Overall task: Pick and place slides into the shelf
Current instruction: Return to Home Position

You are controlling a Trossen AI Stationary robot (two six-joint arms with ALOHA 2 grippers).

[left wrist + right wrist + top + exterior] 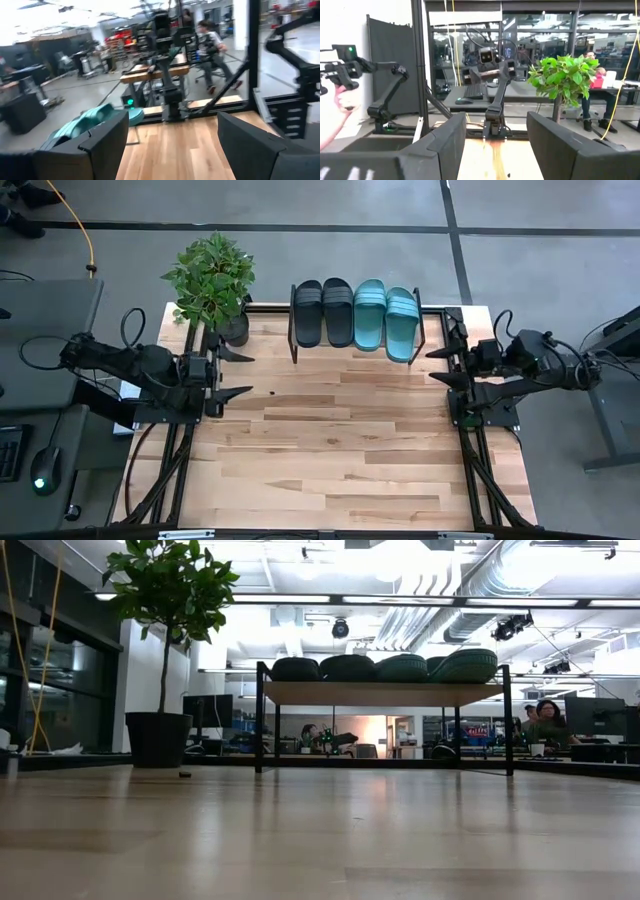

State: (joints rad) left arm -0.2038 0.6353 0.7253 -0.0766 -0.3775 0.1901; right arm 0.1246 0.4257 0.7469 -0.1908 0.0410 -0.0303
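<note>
Left arm: held high at the left edge of the table [330, 450], forearm running in from the side. The left gripper [250, 374] points inward over the wood with its fingers spread wide and nothing between them. In the left wrist view, both fingers [100, 145] frame the right arm across the table.

Potted plant [212, 278]: at the far-left corner, just beyond the left gripper and clear of it.

Shelf [380, 693]: at the middle of the far edge, between the plant and the right arm. All four slides lie on its plank, side by side:
- black slides [307, 312] on the left half
- teal slides [369, 314] on the right half, with the outermost one reaching slightly nearer than the rest

Neither gripper touches them. The low view shows the same row on top of the shelf.

Right arm: mirrors the left at the right edge, with its elbow out past the table. The right gripper [431, 368] points inward near the shelf's right leg but apart from it, fingers wide and empty. In the right wrist view, its fingers [445, 145] frame the left arm across the table.

The two grippers face each other, well apart.
</note>
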